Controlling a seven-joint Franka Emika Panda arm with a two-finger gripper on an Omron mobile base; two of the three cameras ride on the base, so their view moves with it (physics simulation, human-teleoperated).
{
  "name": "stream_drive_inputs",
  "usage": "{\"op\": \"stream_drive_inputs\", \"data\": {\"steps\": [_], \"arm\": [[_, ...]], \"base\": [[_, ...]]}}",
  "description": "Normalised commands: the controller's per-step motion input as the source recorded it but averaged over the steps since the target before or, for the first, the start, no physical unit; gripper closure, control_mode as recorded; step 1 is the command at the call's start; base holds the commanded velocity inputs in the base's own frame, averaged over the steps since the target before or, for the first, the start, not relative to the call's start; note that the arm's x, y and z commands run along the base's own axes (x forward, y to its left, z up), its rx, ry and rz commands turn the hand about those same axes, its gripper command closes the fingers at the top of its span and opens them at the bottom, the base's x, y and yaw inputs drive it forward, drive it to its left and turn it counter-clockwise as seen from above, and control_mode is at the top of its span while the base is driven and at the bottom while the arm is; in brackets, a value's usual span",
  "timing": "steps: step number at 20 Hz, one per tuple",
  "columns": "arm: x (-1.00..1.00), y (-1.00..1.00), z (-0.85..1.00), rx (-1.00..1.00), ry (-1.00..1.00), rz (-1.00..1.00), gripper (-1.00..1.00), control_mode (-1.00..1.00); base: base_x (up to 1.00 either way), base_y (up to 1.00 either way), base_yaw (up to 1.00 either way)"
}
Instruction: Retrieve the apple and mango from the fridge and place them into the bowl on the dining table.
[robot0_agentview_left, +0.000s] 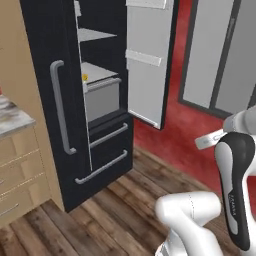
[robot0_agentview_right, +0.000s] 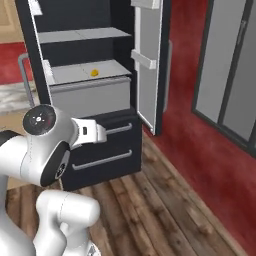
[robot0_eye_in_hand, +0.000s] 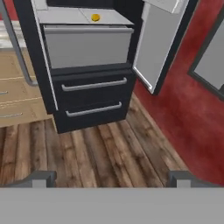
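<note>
The black fridge (robot0_agentview_left: 50, 45) (robot0_agentview_right: 102, 140) (robot0_eye_in_hand: 92, 94) stands ahead with its right door (robot0_agentview_left: 147, 60) (robot0_agentview_right: 149, 60) swung open and its left door shut. A small yellow-orange mango (robot0_agentview_left: 85, 77) (robot0_agentview_right: 94, 72) (robot0_eye_in_hand: 95, 17) lies on a grey shelf above a grey inner drawer (robot0_eye_in_hand: 87, 46). My gripper (robot0_eye_in_hand: 111, 178) hangs open and empty over the wooden floor, well short of the fridge; its fingertips (robot0_eye_in_hand: 41, 178) stand far apart. The apple, the bowl and the dining table are out of view.
Tan wooden cabinets (robot0_agentview_left: 15, 165) (robot0_eye_in_hand: 17, 100) under a marble counter (robot0_agentview_left: 12, 117) flank the fridge on the left. A red wall and grey panelled doors (robot0_agentview_left: 220, 55) (robot0_agentview_right: 230, 70) lie to the right. Wooden floor (robot0_eye_in_hand: 100, 148) stretches in front.
</note>
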Motion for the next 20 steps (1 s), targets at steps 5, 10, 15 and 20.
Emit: {"op": "stream_drive_inputs", "data": {"steps": [5,10,15,20], "arm": [[0.0,0.0,0.0,0.0,0.0,0.0,-1.0,1.0],[0.0,0.0,0.0,0.0,0.0,0.0,-1.0,1.0],[0.0,0.0,0.0,0.0,0.0,0.0,-1.0,1.0],[0.0,0.0,0.0,0.0,0.0,0.0,-1.0,1.0]], "base": [[0.44,-0.42,0.35],[0.44,-0.34,0.37],[0.48,-0.32,0.39],[0.5,-0.43,0.38]]}}
